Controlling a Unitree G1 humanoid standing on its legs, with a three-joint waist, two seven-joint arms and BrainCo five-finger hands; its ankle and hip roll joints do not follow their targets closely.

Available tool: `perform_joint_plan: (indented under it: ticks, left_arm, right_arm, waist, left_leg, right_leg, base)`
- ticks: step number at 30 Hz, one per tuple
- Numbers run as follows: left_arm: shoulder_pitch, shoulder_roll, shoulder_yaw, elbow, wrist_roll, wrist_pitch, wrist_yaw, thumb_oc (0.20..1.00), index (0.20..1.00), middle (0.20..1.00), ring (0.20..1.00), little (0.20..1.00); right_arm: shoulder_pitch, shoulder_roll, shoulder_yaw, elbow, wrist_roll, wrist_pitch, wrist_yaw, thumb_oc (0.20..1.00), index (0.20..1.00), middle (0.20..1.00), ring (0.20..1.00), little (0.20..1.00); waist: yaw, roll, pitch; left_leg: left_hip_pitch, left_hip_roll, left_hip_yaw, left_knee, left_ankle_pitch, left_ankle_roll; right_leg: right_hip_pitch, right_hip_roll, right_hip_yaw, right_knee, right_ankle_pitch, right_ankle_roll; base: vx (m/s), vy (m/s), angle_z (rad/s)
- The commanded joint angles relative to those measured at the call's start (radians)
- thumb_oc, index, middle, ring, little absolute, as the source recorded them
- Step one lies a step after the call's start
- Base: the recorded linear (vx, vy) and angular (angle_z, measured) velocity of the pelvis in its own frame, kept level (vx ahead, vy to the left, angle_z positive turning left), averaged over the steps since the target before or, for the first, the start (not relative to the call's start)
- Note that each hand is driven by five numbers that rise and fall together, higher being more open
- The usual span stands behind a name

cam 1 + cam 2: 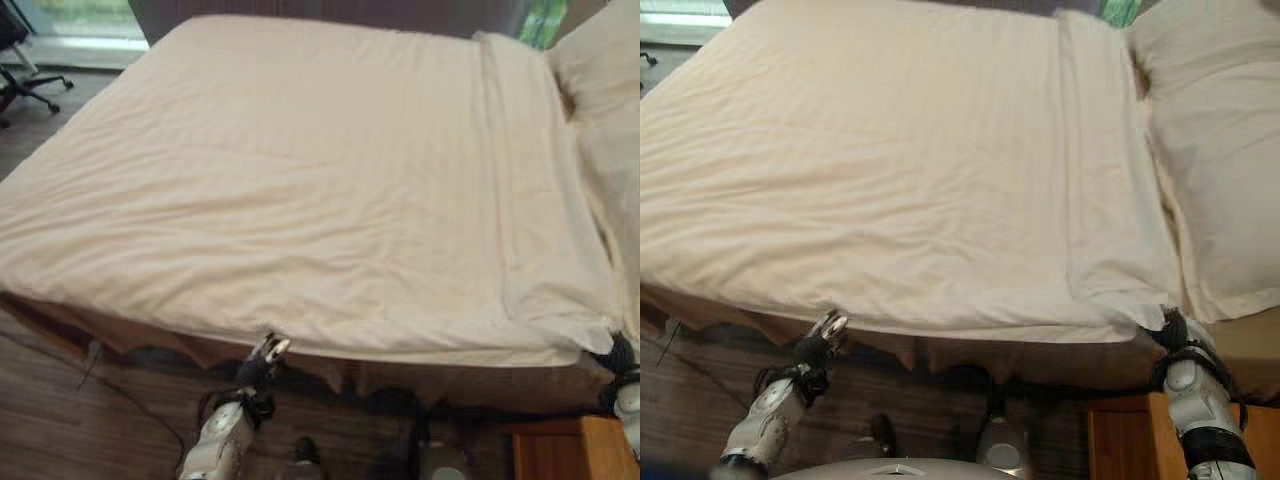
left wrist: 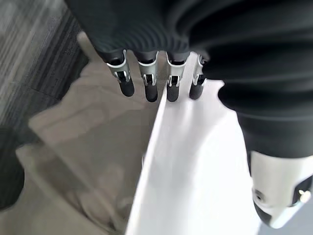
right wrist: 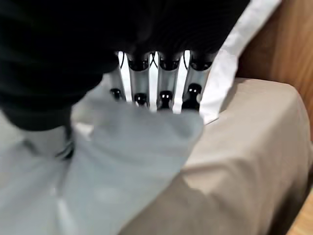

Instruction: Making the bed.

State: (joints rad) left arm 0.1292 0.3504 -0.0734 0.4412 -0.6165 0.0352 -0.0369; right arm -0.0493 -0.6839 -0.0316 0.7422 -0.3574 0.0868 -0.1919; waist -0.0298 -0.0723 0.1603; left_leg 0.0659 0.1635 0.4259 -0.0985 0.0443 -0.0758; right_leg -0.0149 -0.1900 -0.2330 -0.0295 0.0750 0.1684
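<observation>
Across most of the frame a cream duvet (image 1: 300, 190) covers the bed (image 1: 400, 375), pillows (image 1: 1215, 150) upper right. At its lower edge the left hand (image 1: 268, 352) rests straight-fingered; lower right, the right hand (image 1: 1172, 330) curls round the corner. Wood floor (image 1: 90, 420), office chair (image 1: 25, 85) upper left.

No text, label, number or sign can be read anywhere. The cream duvet (image 1: 300, 200) spread over the bed shows plain striped weave with no print, the pillow (image 1: 1215, 150) beside it is bare, and the wooden nightstand (image 1: 575, 450) near the bed's corner carries no marking.
</observation>
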Motion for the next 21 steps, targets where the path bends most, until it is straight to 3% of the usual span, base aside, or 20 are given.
perform_joint_plan:
  ticks: [1, 6, 11, 15, 17, 19, 21]
  left_arm:
    - [-0.011, 0.009, -0.001, -0.052, -0.05, -0.02, 0.004, 1.0, 1.0, 1.0, 1.0, 1.0]
    - [0.016, 0.004, -0.033, -0.085, -0.073, -0.001, -0.032, 1.0, 1.0, 1.0, 1.0, 1.0]
    - [0.037, -0.001, -0.045, -0.084, -0.08, 0.017, -0.085, 1.0, 1.0, 1.0, 1.0, 1.0]
    - [0.051, -0.005, -0.036, -0.086, -0.09, 0.024, -0.099, 1.0, 1.0, 1.0, 1.0, 1.0]
    - [0.06, 0.0, -0.021, -0.095, -0.094, 0.021, -0.094, 1.0, 1.0, 1.0, 1.0, 1.0]
    - [0.071, -0.005, 0.0, -0.121, -0.102, 0.02, -0.078, 1.0, 1.0, 1.0, 1.0, 1.0]
    - [0.075, -0.012, 0.023, -0.132, -0.092, 0.014, -0.055, 1.0, 1.0, 1.0, 1.0, 1.0]
  right_arm:
    - [-0.042, -0.062, 0.018, 0.281, 0.0, 0.084, -0.017, 1.0, 1.0, 1.0, 1.0, 1.0]
    - [-0.081, -0.082, 0.053, 0.544, 0.036, 0.083, 0.083, 1.0, 1.0, 1.0, 1.0, 1.0]
    - [-0.085, -0.1, 0.059, 0.657, 0.048, 0.062, 0.158, 1.0, 1.0, 1.0, 1.0, 1.0]
    - [-0.074, -0.119, 0.058, 0.643, 0.05, 0.052, 0.163, 1.0, 1.0, 1.0, 1.0, 1.0]
    - [-0.074, -0.165, 0.052, 0.545, 0.054, 0.044, 0.148, 1.0, 1.0, 1.0, 1.0, 1.0]
    - [-0.044, -0.238, 0.02, 0.258, 0.023, 0.05, 0.121, 1.0, 1.0, 1.0, 1.0, 1.0]
    - [0.012, -0.294, -0.094, -0.099, -0.027, 0.068, 0.07, 1.0, 1.0, 1.0, 1.0, 1.0]
  waist:
    - [-0.025, -0.029, -0.026]
    - [-0.023, -0.012, -0.028]
    - [-0.022, -0.006, -0.033]
    - [-0.023, -0.008, -0.038]
    - [-0.028, -0.009, -0.042]
    - [-0.039, -0.011, -0.046]
    - [-0.052, -0.006, -0.047]
  left_leg:
    - [-0.008, -0.018, 0.01, 0.011, -0.011, -0.028]
    - [-0.006, 0.0, 0.012, 0.011, 0.013, -0.041]
    - [0.0, 0.013, 0.001, 0.011, 0.023, -0.047]
    - [0.002, 0.02, -0.003, 0.011, 0.027, -0.049]
    - [0.004, 0.026, -0.006, 0.011, 0.032, -0.053]
    - [0.005, 0.029, -0.007, 0.011, 0.034, -0.055]
    - [0.009, 0.033, -0.006, 0.011, 0.034, -0.057]
  right_leg:
    - [0.033, -0.101, -0.022, -0.058, 0.086, 0.05]
    - [0.051, -0.094, -0.023, -0.058, 0.047, 0.043]
    - [0.066, -0.078, -0.026, -0.058, 0.032, 0.034]
    - [0.07, -0.071, -0.025, -0.058, 0.029, 0.03]
    - [0.074, -0.065, -0.022, -0.058, 0.027, 0.026]
    - [0.074, -0.062, -0.016, -0.058, 0.027, 0.024]
    - [0.075, -0.058, -0.007, -0.058, 0.027, 0.022]
  base:
    - [-0.09, -0.183, -0.28]
    - [-0.07, -0.113, -0.09]
    - [-0.05, -0.082, -0.02]
    - [-0.03, -0.052, -0.01]
    - [-0.04, -0.044, 0.01]
    - [-0.03, -0.026, -0.01]
    - [-0.01, -0.009, -0.02]
